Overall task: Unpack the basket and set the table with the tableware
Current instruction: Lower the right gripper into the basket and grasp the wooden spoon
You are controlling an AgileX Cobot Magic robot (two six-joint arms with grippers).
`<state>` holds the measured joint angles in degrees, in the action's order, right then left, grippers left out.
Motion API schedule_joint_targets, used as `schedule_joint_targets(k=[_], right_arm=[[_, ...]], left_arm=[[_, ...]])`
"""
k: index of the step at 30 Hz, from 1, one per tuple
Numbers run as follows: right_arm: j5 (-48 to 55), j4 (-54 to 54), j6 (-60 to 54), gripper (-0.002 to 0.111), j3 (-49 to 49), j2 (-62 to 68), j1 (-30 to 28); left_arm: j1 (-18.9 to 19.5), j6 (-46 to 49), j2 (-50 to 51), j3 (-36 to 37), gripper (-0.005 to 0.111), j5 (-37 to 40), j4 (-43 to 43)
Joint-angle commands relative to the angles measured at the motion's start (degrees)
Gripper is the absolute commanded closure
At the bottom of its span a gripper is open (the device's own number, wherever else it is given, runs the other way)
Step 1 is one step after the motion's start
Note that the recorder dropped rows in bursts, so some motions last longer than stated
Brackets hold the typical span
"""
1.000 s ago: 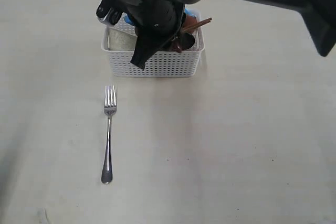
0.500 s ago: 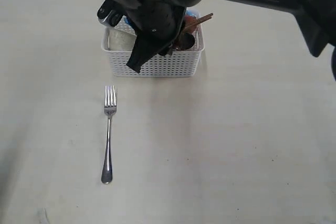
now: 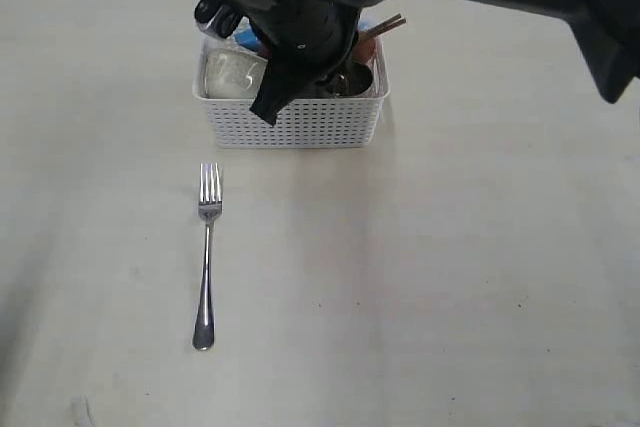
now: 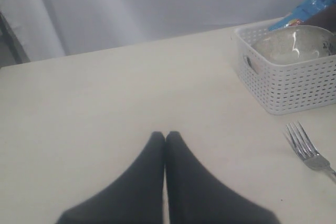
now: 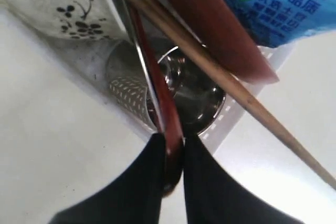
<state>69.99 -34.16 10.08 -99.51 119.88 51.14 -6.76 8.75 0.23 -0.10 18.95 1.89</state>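
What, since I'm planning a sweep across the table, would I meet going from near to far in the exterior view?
First the fork → the basket, front wall first → the bowl inside it. The basket's other contents overlap too much to order.

Basket contents: mostly hidden under right arm | dark red spoon: tip blurred between right end effector fingers | chopsticks, chip bag beyond it: cut by edge | fork beside left end effector: handle cut off
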Motion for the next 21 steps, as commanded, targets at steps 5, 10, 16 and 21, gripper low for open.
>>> schedule_joint_targets(k=[5,10,16,21], right_arm=[[-0.03,-2.45,-0.54,0.109,0.04,-3.17,-0.14],[-0.03,-2.45,-0.53,0.109,0.04,-3.28,-0.14],[-0.03,-0.38,-1.45,0.109,2.89,-5.03,-0.14],[-0.03,-2.19,-1.93,0.109,8.58,-7.19,-0.14]], left_arm=[[-0.27,-0.05,-0.23,0.1,0.107,-0.6,-0.2],[-0.27,-0.05,-0.23,0.1,0.107,-0.6,-0.2],[-0.27,-0.05,-0.23,0.1,0.107,-0.6,-0.2],[-0.27,-0.05,-0.23,0.1,0.107,-0.6,-0.2]])
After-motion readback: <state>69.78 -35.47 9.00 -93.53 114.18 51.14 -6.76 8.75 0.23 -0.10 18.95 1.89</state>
